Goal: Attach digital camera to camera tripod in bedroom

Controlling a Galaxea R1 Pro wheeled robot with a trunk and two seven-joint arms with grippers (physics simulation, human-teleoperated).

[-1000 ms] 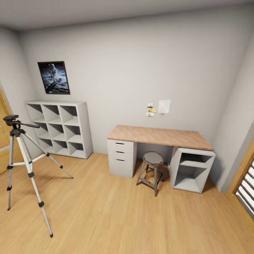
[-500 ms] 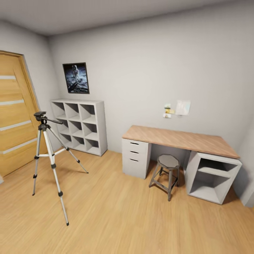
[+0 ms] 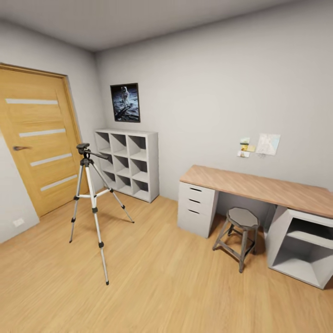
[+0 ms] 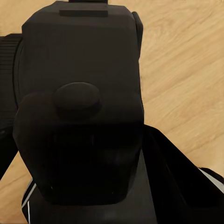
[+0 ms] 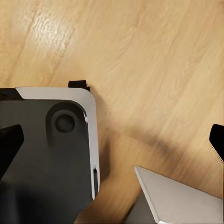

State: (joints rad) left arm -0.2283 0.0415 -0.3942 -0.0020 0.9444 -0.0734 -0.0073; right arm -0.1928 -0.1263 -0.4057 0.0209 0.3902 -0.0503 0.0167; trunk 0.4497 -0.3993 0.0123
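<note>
Open floor point(image 3: 152, 277) around camera tripod point(image 3: 92, 199); shelf point(image 3: 129, 162) close behind (door point(image 3: 39, 138) beside).

The tripod point(image 3: 91, 203) stands on the floor point(image 3: 157, 277) at left, before the door point(image 3: 39, 138) and the shelf point(image 3: 128, 163). A poster point(image 3: 125, 102) hangs above the shelf. Right of the shelf, the desk point(image 3: 259, 187) sits against the wall, a stool point(image 3: 239, 230) before it.

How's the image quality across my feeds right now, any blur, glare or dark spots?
Head view: sharp, evenly lit, wide-angle bending of the walls; tripod crisp. Left wrist view: camera so close and dark its detail is lost. Right wrist view: soft glare on the floor, shadow beside the robot's body.
</note>
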